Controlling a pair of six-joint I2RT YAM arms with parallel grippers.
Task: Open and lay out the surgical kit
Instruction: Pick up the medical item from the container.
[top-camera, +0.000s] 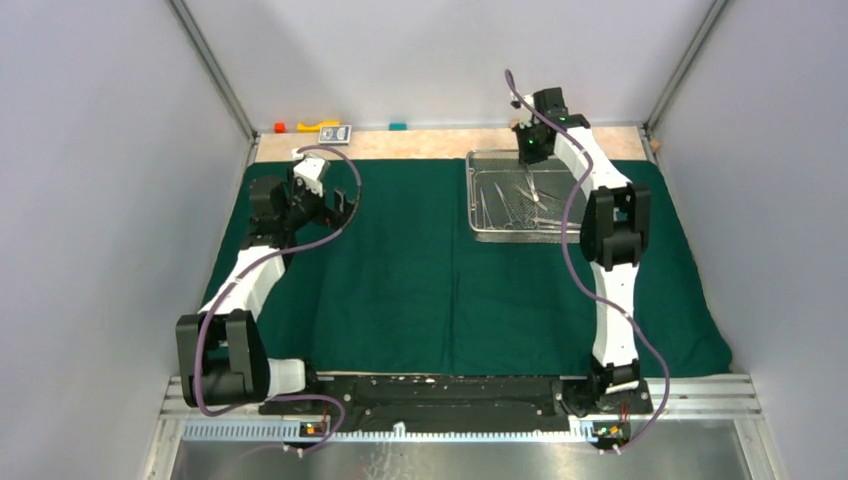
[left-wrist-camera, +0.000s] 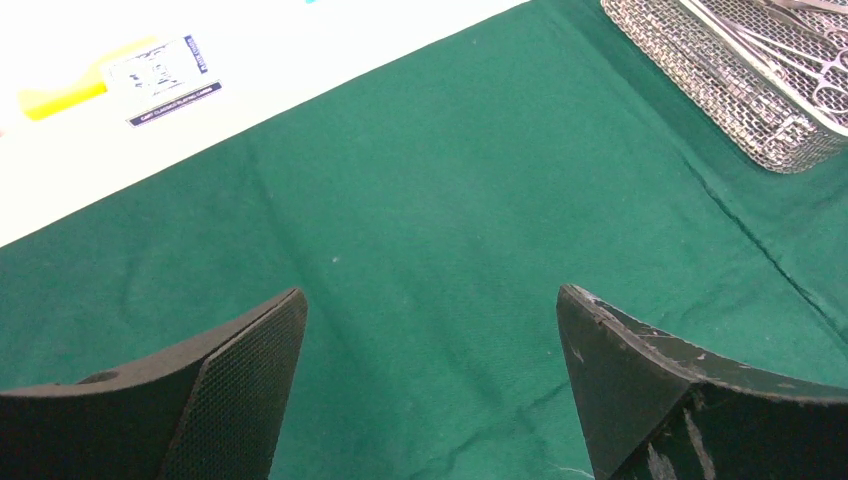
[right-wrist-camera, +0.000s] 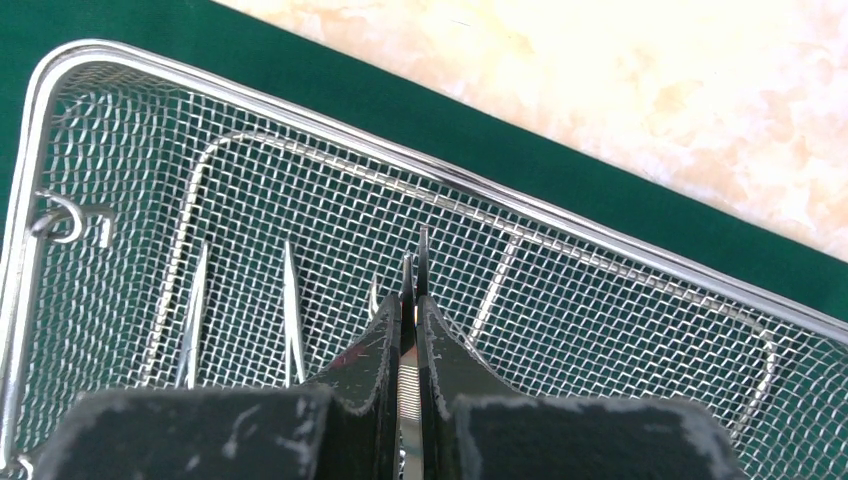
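Found dark green cloth (top-camera: 420, 290) spread flat over the surface (top-camera: 420, 143), with wire-mesh tray (top-camera: 520, 237) resting on its far right part. Saw right claw (right-wrist-camera: 411, 315) pinched shut on a slim steel instrument (right-wrist-camera: 422, 255) inside the tray, and left claw (left-wrist-camera: 430, 290) gaping wide above bare cloth, holding nothing. Judged the instrument light, rigid and slick, prone to pivoting; best gripped mid-shaft, near its balance.
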